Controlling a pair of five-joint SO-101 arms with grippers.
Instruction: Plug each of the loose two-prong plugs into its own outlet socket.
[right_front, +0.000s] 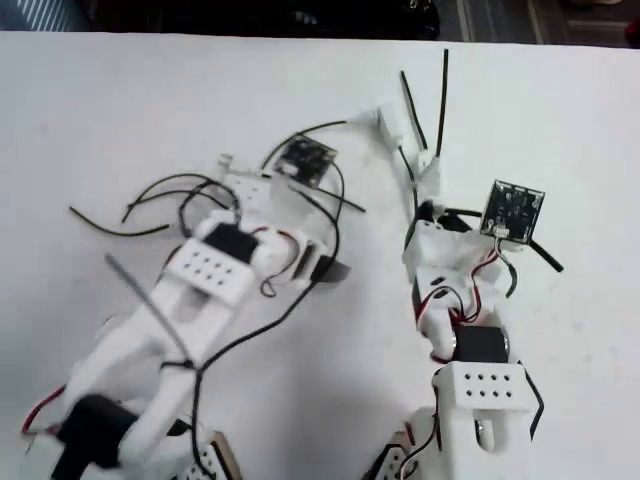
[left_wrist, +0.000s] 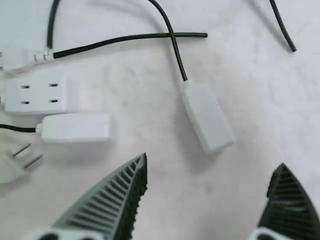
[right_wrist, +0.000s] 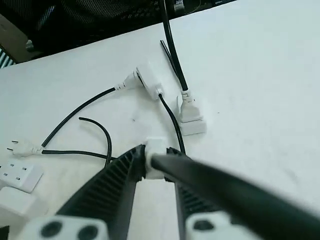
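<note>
This is looking like a robotics lab or a maker's workshop. Two white plastic arms, the left arm (right_front: 205, 268) and the right arm (right_front: 485, 385), are sitting side by side on a plain white bench (right_front: 100, 100). Each is carrying a bare circuit board (right_front: 306, 160) at its wrist, with red and black wires (right_front: 440, 300) running exposed along the joints. Plugs (left_wrist: 17, 162) and outlet sockets (left_wrist: 40, 92) on short cut-off black cords (left_wrist: 125, 39) are lying loose on the bench, and a dim room (right_wrist: 100, 15) is showing beyond its far edge
</note>
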